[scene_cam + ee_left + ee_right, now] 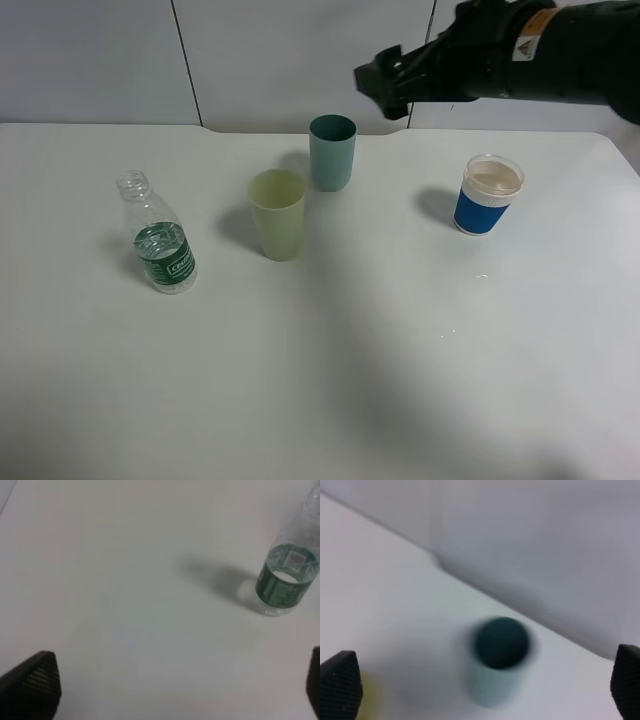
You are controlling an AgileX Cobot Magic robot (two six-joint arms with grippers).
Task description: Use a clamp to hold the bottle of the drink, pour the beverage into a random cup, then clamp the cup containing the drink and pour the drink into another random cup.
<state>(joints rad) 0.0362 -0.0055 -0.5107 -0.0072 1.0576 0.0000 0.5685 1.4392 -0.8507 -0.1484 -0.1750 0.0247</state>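
High view overlooks table (400, 380); wrist views hover close above.

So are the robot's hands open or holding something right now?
Left end effector: open, holding nothing.
Right end effector: open, holding nothing.

the near half of the white table (330, 400) was left bare, so a wide passage was offered there. the bottle (163, 248) stood alone at the left, well apart from the yellow-green cup (277, 214). only a narrow gap was left between that cup and the teal cup (332, 152) behind it. broad room lay between these and the blue-banded cup (488, 194). the right arm (500, 55) was held above the far edge.
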